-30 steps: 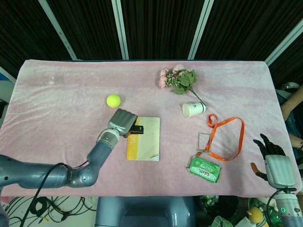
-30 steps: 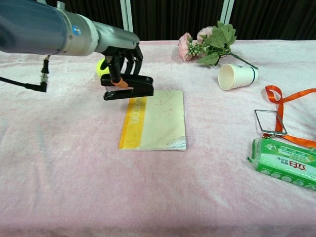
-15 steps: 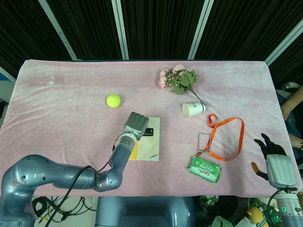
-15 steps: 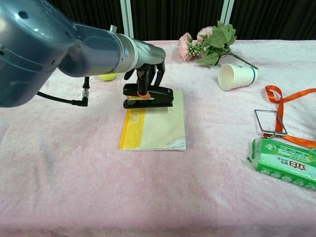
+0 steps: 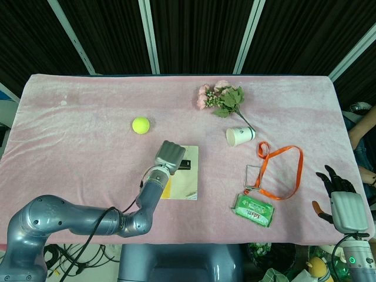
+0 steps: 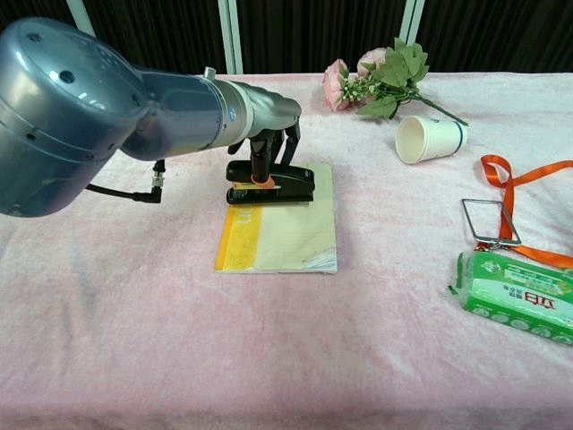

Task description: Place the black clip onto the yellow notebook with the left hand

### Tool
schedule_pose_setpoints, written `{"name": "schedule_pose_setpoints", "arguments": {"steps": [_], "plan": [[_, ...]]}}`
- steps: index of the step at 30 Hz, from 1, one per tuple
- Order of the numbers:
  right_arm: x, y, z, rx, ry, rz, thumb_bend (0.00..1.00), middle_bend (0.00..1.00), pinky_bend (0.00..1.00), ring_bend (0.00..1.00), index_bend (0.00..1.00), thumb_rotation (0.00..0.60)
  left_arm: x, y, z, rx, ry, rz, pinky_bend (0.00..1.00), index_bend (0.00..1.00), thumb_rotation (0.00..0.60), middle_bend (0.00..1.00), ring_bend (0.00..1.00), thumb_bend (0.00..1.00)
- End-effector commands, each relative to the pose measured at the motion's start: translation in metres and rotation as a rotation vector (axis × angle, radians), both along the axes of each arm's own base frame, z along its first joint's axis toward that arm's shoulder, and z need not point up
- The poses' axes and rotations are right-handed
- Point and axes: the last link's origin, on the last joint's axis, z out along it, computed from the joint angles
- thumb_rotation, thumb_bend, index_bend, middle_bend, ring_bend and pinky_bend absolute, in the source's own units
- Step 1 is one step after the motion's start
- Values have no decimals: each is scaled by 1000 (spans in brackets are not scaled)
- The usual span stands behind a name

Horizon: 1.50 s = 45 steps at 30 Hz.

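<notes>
The yellow notebook [image 6: 285,228] lies flat at mid table, also seen in the head view as the notebook [image 5: 187,181]. My left hand [image 6: 269,152] holds the black clip [image 6: 271,181] over the notebook's far end, with the clip lying across the cover; I cannot tell whether it touches the cover. In the head view the left hand [image 5: 168,156] covers most of the clip [image 5: 184,164], whose right end shows. My right hand [image 5: 338,197] hangs off the table's right edge, fingers spread and empty.
A yellow-green ball [image 5: 140,124] sits behind the notebook. Flowers [image 6: 380,79] and a tipped paper cup [image 6: 428,139] lie at the back right. An orange lanyard [image 6: 524,210] and a green wipes packet [image 6: 514,295] lie at the right.
My left hand carried the clip rightward from beside the notebook's far left corner onto its far end, then lowered it slightly. The right hand has not moved.
</notes>
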Motion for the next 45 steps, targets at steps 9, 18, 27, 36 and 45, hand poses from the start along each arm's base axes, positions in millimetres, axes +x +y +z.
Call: {"name": "schedule_pose_setpoints", "arguments": {"steps": [9,18,27,36,45], "plan": [[0,0,0,0,-5,-5,218,65,213,190,209,600,-2,-2,-7,-8,6,-5,606,507,600,510,420,409],[0,0,-1,2,-8,-8,218,65,212,189,209,600,3,-3,-6,10,21,-15,571,346,600,334,365,253],[-1,0,-2,9,-5,-15,218,65,212,189,208,600,3,-5,-6,18,29,-3,552,318,600,283,313,143],[-1,-1,-2,14,2,-18,218,65,213,190,209,600,11,4,26,92,-27,-16,297,318,600,242,123,143],[-1,0,-1,5,6,-25,218,65,213,190,209,600,-41,-7,111,125,-120,4,176,318,600,169,58,146]]}}
